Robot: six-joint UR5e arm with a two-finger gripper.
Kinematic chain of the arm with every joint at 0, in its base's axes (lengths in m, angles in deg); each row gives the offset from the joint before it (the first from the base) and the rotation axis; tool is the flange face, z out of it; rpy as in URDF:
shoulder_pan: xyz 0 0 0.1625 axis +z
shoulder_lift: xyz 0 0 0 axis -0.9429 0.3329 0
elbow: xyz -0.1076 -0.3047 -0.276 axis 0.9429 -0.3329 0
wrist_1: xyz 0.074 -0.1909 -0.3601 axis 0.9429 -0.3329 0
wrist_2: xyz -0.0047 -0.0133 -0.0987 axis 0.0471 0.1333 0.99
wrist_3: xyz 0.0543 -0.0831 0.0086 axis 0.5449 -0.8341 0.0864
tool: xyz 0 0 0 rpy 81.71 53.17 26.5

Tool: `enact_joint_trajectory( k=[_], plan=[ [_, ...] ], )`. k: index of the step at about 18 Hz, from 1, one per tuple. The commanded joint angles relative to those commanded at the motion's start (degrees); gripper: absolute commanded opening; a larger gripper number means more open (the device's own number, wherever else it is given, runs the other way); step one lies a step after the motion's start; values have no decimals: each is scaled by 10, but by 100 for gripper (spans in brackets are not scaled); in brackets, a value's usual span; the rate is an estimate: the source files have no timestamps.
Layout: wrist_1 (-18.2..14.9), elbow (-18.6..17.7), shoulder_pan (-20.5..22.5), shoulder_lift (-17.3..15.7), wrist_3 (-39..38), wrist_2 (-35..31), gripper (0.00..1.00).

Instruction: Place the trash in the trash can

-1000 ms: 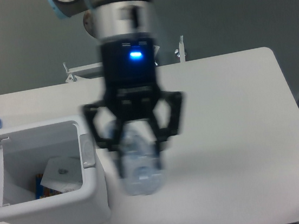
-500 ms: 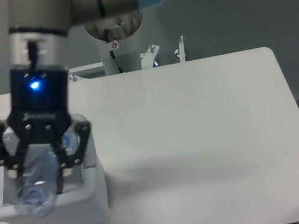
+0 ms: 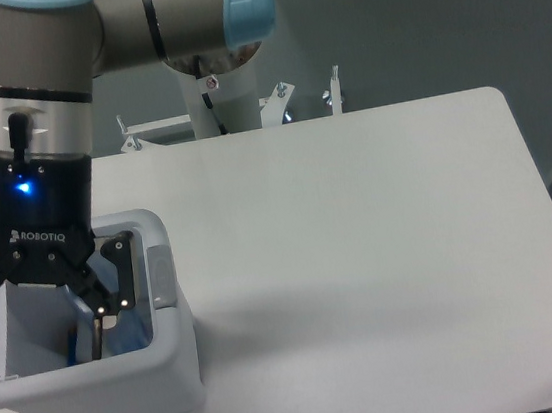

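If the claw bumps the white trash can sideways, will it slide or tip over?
The trash can would probably slide: it looks like hollow plastic, likely light, on a smooth table. Tipping seems unlikely; its body is broad and squat.

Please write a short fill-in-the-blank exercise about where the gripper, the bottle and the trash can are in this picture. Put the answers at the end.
1. The gripper hangs directly over the ____ trash can, which stands on the table.
2. Its jaws stand ____ and hold nothing.
3. The crushed bottle lies ____ the trash can.
4. The light on the gripper's body glows ____.

Answers: white; open; inside; blue
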Motion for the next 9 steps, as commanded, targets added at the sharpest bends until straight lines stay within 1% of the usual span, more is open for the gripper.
enact_joint_trajectory(
  k=[2,4,6,7,9],
  plan=[
    [-1,-4,26,-8,0,-3,100],
    [-3,-7,67,-8,1,-7,100],
    [-3,-23,103,-8,8,-29,100],
    [-3,-36,120,-8,27,-41,100],
    [-3,-62,154,-9,91,-67,100]
  ],
)
